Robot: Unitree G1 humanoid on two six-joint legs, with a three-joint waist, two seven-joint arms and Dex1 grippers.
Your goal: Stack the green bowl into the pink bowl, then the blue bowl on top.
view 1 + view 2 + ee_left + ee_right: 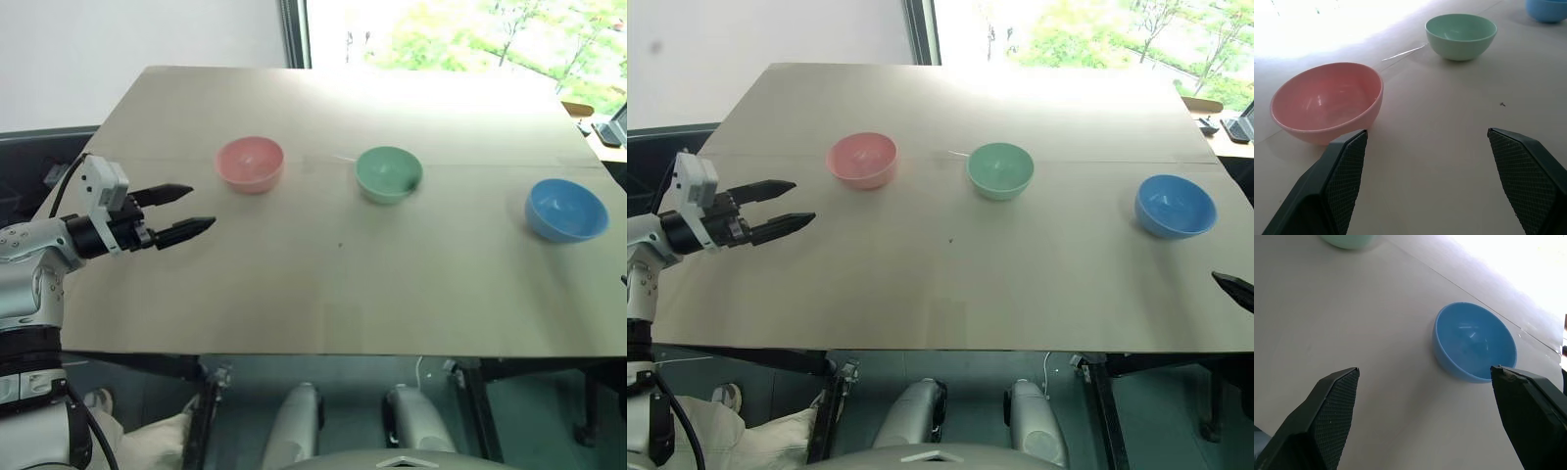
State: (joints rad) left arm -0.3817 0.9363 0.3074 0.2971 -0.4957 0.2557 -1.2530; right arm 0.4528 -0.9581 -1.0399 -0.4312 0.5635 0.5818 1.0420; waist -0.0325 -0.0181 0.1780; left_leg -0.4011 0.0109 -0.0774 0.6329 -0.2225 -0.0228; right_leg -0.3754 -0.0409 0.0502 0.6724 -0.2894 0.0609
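The 3 bowls are sitting apart in a row on the table (323,294): pink bowl (250,163), green bowl (389,173), blue bowl (565,209). The left gripper (192,209) and right gripper (1425,396) are both hanging spread and empty. A pinch on one thin rim would risk tipping the light bowl.

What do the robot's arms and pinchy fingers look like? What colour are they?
The left arm is shiny silver-grey metal with a black wrist section, and a thin black cable loops over it. A small white boxy block sits on top of the wrist. The left gripper has two black, pointed, wedge-shaped fingers. Up close, the fingers' inner faces carry a criss-cross grid pattern. The right gripper's fingers look the same.
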